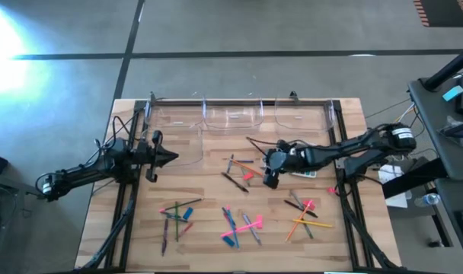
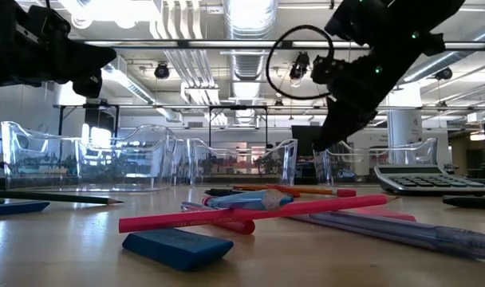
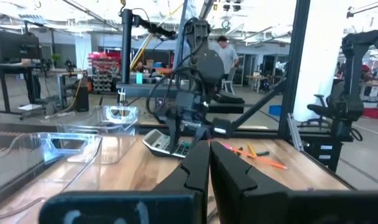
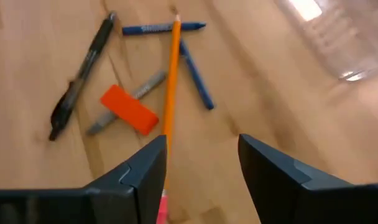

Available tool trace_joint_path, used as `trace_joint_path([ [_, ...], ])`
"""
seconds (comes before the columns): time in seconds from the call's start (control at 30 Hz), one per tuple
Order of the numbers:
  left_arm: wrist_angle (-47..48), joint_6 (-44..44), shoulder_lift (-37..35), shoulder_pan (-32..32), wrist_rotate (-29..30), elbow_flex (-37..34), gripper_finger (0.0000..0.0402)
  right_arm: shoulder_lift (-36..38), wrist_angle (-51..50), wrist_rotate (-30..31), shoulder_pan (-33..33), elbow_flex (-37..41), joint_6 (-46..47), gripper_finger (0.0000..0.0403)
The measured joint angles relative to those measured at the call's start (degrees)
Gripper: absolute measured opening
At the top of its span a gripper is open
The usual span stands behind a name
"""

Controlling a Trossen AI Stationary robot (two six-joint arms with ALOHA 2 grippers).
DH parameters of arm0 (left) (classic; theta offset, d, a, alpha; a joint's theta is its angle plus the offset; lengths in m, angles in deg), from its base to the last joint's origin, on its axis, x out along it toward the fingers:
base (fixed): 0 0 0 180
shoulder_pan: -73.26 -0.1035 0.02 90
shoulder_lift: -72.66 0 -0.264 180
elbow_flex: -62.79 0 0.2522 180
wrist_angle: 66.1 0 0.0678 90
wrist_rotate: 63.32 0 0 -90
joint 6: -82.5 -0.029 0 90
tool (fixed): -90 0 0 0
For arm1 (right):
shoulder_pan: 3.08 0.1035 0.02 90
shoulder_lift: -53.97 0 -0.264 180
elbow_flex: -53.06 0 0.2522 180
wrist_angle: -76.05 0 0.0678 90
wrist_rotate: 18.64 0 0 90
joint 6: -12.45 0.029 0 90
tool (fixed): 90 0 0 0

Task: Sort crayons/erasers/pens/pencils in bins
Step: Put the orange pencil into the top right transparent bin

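I have the right tool (image 4: 201,171) over the middle pile, fingers spread to straddle the orange pencil (image 4: 171,81) lying flat on the surface (image 1: 209,236). Left tool (image 1: 169,157) closed, parked clear at its side. Bins (image 1: 231,116) wait empty along the far edge.

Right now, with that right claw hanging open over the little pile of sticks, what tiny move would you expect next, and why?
Probably a short drop straight down, then closing on the orange pencil. The right gripper hovers open above the table with that pencil running between its fingers, beside an orange eraser and a black pen. The left gripper waits shut on the left side.
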Motion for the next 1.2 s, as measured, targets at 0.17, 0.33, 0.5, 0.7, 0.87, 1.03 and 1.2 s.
trace_joint_path([
  [0.17,0.0,0.0,0.0,0.0,0.0,0.0,0.0,-3.9,3.2,-1.3,1.5,0.0,0.5,0.0187],
  [0.33,0.0,0.1,0.0,0.0,0.0,0.0,0.0,-6.5,3.7,-1.3,2.1,0.1,1.2,0.0187],
  [0.5,0.3,0.3,0.1,0.0,0.0,0.0,0.0,-8.6,3.8,-1.2,2.3,0.3,1.5,0.0184],
  [0.7,0.3,0.3,0.0,0.0,0.0,0.0,0.0,-10.7,4.0,-1.1,2.3,0.3,1.6,0.0184],
  [0.87,0.3,0.3,0.0,0.0,0.0,0.0,0.0,-11.2,4.0,-1.0,2.3,0.4,1.6,0.017],
  [1.03,0.3,0.3,0.1,0.0,0.0,0.0,0.0,-10.8,3.8,-1.1,2.3,0.5,1.6,0.0162],
  [1.2,0.3,0.3,0.1,0.0,0.0,0.0,0.0,-10.9,3.6,-1.2,2.3,0.5,1.6,0.0161],
])
